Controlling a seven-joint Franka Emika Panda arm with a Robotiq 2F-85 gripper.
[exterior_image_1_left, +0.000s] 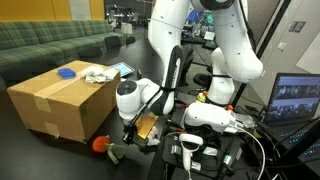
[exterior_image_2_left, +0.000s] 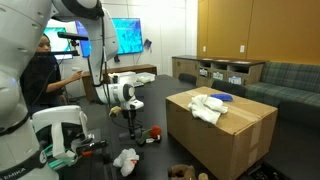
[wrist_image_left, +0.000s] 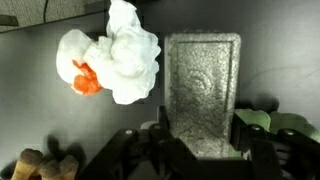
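Pincer (wrist_image_left: 202, 142) half-closed, clamped grey block (wrist_image_left: 202, 80) between both jaws by its near end, so its length jutted ahead over dark worktop (wrist_image_left: 275, 60); crumpled white cloth (wrist_image_left: 115, 50) lay ahead-left, apart.

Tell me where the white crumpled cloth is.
In the wrist view, the white crumpled cloth lies upper left on the dark surface, just left of the grey block in the gripper.

Lower end of the grey block (wrist_image_left: 203, 85) behind the tool (wrist_image_left: 203, 142); brown plush toy (wrist_image_left: 45, 165) half off-frame.
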